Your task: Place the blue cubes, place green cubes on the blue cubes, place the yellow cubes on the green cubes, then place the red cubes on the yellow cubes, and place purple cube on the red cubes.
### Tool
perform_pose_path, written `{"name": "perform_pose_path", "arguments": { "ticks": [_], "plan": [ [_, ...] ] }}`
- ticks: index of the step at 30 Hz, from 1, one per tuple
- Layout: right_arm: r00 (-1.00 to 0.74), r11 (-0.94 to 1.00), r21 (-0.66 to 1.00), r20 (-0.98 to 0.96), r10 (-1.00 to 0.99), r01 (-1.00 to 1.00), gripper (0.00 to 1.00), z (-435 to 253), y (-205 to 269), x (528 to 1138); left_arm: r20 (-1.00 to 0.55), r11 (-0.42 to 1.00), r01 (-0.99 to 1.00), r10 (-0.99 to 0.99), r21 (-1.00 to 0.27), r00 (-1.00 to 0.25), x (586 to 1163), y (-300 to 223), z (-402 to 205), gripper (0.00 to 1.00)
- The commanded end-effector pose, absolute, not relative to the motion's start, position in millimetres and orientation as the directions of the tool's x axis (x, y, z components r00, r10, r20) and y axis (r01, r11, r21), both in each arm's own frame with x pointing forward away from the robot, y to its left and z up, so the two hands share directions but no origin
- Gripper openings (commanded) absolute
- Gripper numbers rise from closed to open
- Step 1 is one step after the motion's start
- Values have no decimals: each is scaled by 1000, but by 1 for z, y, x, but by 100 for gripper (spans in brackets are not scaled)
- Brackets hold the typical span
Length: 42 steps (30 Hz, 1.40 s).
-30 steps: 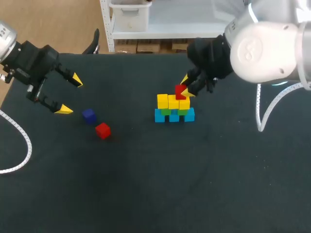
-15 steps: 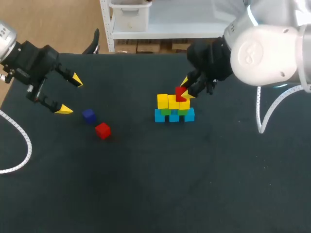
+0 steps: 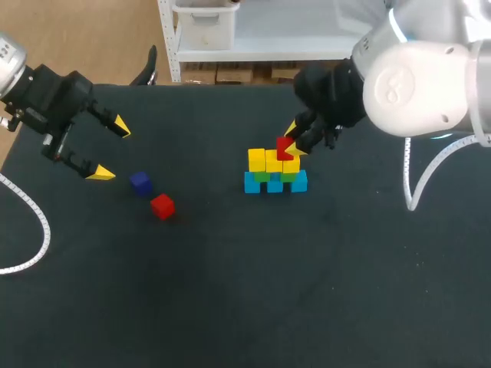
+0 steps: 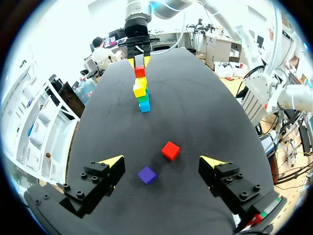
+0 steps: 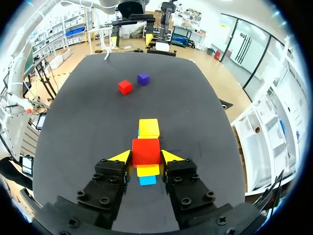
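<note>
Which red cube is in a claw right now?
The red cube over the yellow cubes, clamped in the right claw. The other red cube lies loose beside the purple cube, near the open left claw.

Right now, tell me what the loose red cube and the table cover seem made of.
Loose red cube: probably painted wood or hard plastic; flat faces, crisp edges, even matte colour.
Table cover: looks like dark cloth or felt; dull, no glare, uniform surface.

Loose red cube (image 3: 162,205) sits near purple cube (image 3: 140,182), both well apart from stack (image 3: 275,172).
</note>
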State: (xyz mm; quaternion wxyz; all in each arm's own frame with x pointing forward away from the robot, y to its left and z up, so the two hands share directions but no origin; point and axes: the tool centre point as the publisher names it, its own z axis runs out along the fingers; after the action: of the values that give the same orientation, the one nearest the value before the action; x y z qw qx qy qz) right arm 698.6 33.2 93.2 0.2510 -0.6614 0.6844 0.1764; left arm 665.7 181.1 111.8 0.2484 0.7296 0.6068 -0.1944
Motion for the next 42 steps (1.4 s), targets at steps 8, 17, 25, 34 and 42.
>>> {"name": "perform_pose_path", "arguments": {
  "ticks": [8,17,25,34,42],
  "plan": [
    [-5,66,-85,-576,-818,-994,0,91,34,700,-586,-144,981,787,127,191,667,182,111,100],
    [-7,67,-83,-576,-817,-994,6,91,35,701,-586,-144,981,787,127,191,667,182,111,100],
    [-11,70,-80,-576,-817,-994,17,90,34,701,-586,-144,981,787,127,191,667,182,111,100],
    [-10,68,-79,-578,-816,-995,20,90,34,701,-586,-144,981,787,127,191,667,182,111,100],
    [-9,66,-79,-577,-817,-995,22,90,35,700,-586,-144,981,787,127,191,667,182,111,100]
  ]
}}
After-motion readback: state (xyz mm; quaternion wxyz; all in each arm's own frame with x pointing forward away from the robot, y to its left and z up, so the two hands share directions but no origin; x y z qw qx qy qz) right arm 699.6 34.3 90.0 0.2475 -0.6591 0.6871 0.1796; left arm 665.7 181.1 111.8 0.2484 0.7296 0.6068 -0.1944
